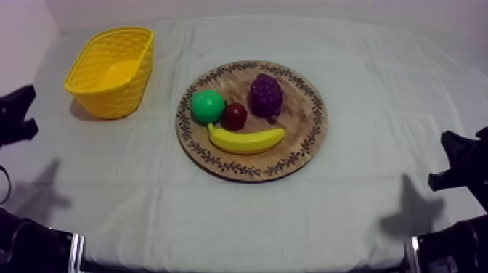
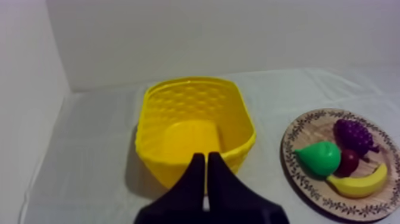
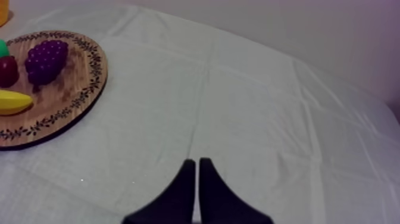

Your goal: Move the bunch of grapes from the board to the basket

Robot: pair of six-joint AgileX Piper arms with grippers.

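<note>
The purple bunch of grapes [image 1: 266,94] lies at the back right of the round wooden board [image 1: 299,138], in the middle of the table. On the same board lie a green pear [image 1: 208,106], a small red fruit [image 1: 234,116] and a banana [image 1: 245,139]. The yellow basket [image 1: 109,96] stands at the back left with nothing in it. My left gripper [image 2: 206,156] is shut on nothing, just short of the basket [image 2: 156,156], with the grapes [image 2: 354,136] off to its side. My right gripper [image 3: 195,161] is shut too, over bare cloth, well away from the grapes [image 3: 46,59].
Both arms sit at the table's sides, the left arm [image 1: 16,115] and the right arm [image 1: 461,158]. Bare cloth lies between the board and the basket. A wall rises close behind the basket.
</note>
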